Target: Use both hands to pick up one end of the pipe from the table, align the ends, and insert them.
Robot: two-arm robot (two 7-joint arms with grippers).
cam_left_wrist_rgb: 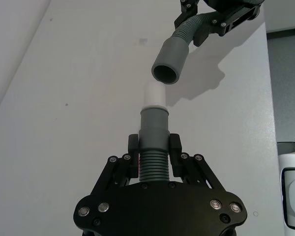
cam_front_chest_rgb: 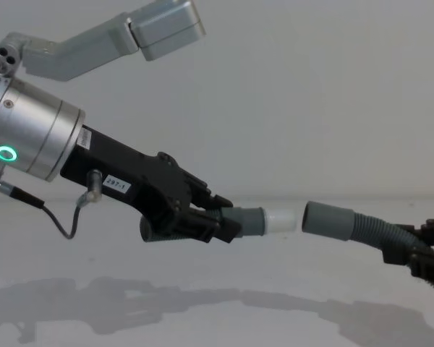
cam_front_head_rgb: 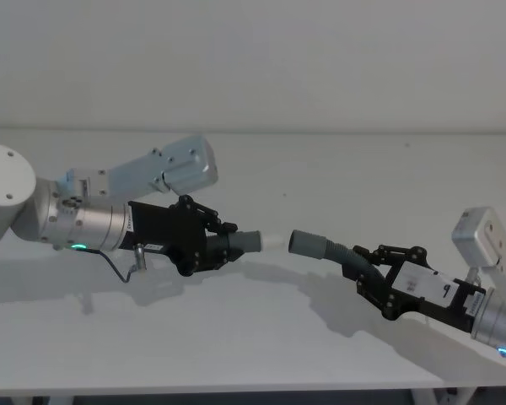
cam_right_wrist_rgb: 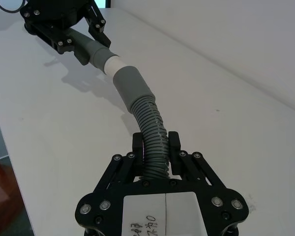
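my left gripper [cam_front_chest_rgb: 213, 217] clamps the white-tipped ribbed grey hose piece [cam_front_chest_rgb: 264, 220], tip just short of the open grey socket collar [cam_front_chest_rgb: 322, 217] clamped in my right gripper [cam_front_head_rgb: 373, 274], axes nearly in line.

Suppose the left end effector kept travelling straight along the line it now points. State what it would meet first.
The white tube tip leading the left end effector would first meet the open grey socket collar held out by the right end effector. A small gap separates them; the left wrist view suggests the tip sits slightly off the socket's centre.
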